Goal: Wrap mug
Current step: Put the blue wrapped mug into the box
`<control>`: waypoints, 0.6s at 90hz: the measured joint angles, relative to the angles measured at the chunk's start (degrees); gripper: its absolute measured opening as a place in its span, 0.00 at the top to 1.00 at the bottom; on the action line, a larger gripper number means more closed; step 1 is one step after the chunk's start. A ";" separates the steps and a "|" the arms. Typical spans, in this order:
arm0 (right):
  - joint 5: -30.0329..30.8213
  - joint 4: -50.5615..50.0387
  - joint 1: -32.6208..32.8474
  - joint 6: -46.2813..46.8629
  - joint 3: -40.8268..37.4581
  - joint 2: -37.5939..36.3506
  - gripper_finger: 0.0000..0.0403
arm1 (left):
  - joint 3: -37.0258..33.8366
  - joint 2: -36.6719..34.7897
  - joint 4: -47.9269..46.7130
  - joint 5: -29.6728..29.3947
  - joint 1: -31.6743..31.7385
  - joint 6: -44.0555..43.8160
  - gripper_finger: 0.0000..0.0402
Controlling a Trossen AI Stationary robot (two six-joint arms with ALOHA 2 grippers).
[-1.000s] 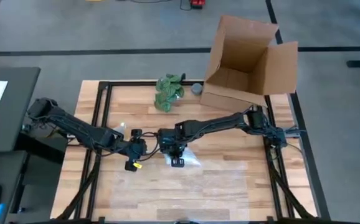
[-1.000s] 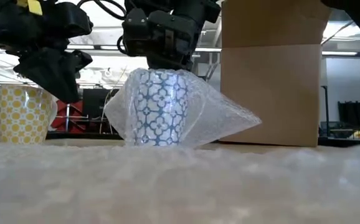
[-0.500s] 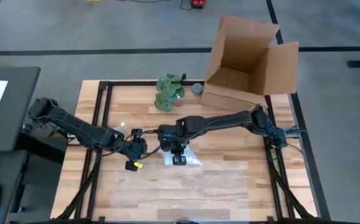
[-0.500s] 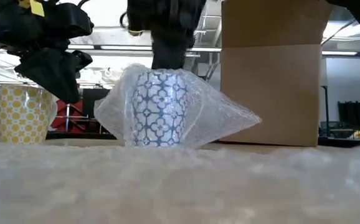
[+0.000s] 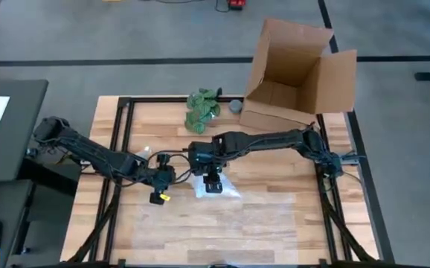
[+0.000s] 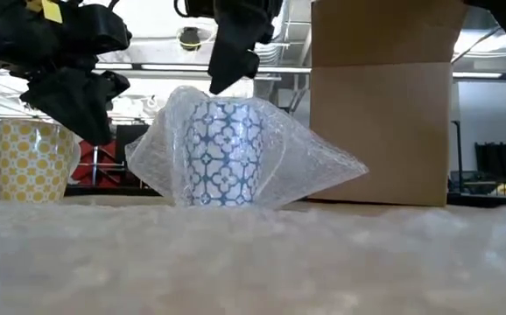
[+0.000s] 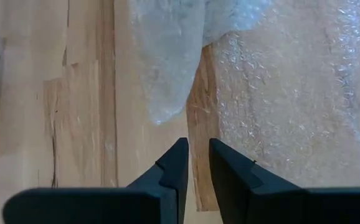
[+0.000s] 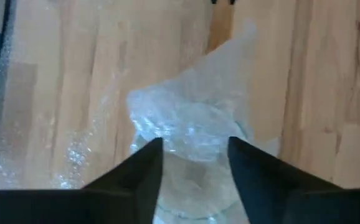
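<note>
Mid-table, the mug (image 6: pixel 224 153) stands with bubble wrap (image 6: pixel 310 166) draped loosely over it, so roughly halfway. Right gripper (image 8: pixel 191 163) hovers spread above; left gripper (image 7: pixel 194 171) waits beside, nearly pressed together, holding nothing.

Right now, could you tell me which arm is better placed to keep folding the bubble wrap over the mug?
Probably the right: its open gripper hangs directly above the mug; the left gripper sits beside it, nearly shut.

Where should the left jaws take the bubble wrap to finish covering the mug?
Probably the loose flap billowing off the mug's side nearest the left gripper. Come in low and level from that side: the flap stands free of the table, pinchable.
</note>
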 joint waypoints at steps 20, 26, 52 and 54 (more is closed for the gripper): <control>0.07 4.10 -0.89 0.97 -0.51 0.75 0.44 | 0.00 0.00 0.44 0.00 0.00 0.15 0.89; 0.68 5.76 -0.89 0.88 -0.58 2.07 0.43 | 0.00 0.00 0.48 0.00 -0.01 0.04 0.89; 2.33 0.99 -0.87 0.62 -0.63 8.39 0.44 | -0.04 -0.02 0.23 0.06 -0.02 0.04 0.89; 2.60 0.91 -0.87 0.59 -0.58 8.87 0.44 | -0.04 -0.02 0.30 0.08 -0.02 0.04 0.89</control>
